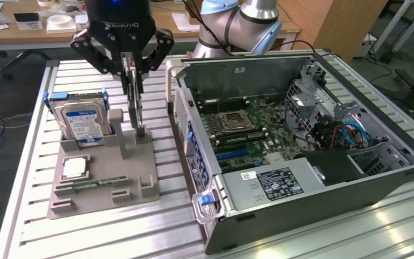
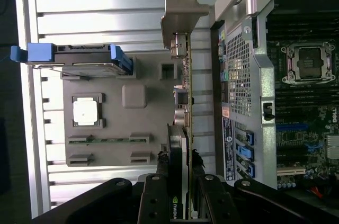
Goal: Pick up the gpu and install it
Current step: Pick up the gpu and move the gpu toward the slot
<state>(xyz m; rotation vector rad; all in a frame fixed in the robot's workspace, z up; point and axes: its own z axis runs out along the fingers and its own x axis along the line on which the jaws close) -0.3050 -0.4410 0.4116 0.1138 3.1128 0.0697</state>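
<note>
Gripper (image 1: pixel 135 78) nearly closed, clamping gpu (image 1: pixel 140 110) by top edge. Card hangs edge-on straight below, over grey holder (image 1: pixel 140 164). Prob light, stiff, fragile: grip board edge/cooler, avoid chips, connector.

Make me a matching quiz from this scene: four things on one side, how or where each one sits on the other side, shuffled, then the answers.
Things:
1. gpu
2. hard drive
3. memory stick
4. case

States:
A. set on its long edge in the holder
B. open, motherboard showing
C. gripped by the tool
D. standing upright in the holder

Pairs: 1-C, 2-D, 3-A, 4-B
</note>
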